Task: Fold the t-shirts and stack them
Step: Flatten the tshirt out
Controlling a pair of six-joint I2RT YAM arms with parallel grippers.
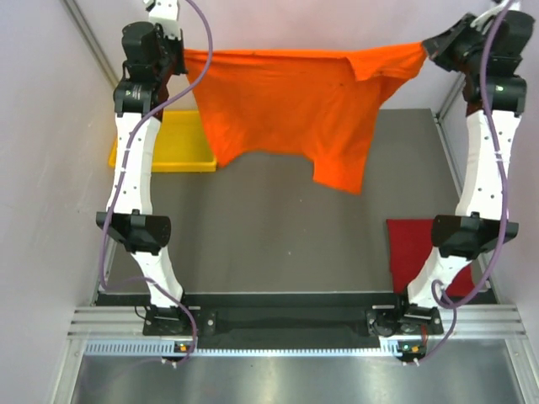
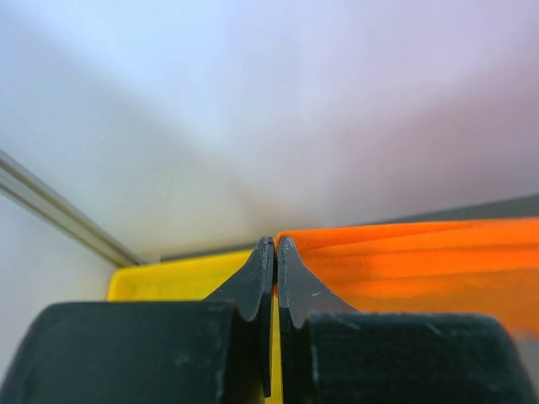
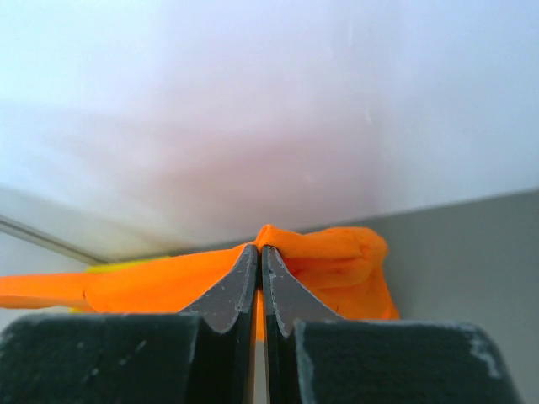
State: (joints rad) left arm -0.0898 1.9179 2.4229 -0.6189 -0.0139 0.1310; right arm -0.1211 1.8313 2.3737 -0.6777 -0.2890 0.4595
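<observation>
**Grippers.** My left gripper point(image 1: 184, 52) is closed on one upper corner of the orange t-shirt point(image 1: 286, 101). In the left wrist view my two fingers meet, with the cloth edge pinched at their tips. My right gripper point(image 1: 427, 44) is clamped on the opposite upper corner, at a sleeve. In the right wrist view the fingers are pressed together on a bunched fold of orange cloth.

**Orange t-shirt.** It is spread between my two grippers, raised over the far part of the table point(image 1: 278, 236). The top edge runs nearly straight from one gripper to the other. The body hangs below it with an uneven lower edge, longest towards my right side. I cannot tell whether the lowest part touches the table.

**Dark red t-shirt** point(image 1: 408, 248). It lies on the table at the near right, just beside my right arm. The elbow of that arm covers part of it in the top view.

**Surroundings.**
- A yellow tray point(image 1: 177, 147) sits on the far left of the table. In the top view the hanging orange cloth covers its right corner and my left forearm crosses its left side.
- A purple cable point(image 1: 206, 34) loops from my left wrist past the pinched corner.
- Pale walls stand close on both sides.
</observation>
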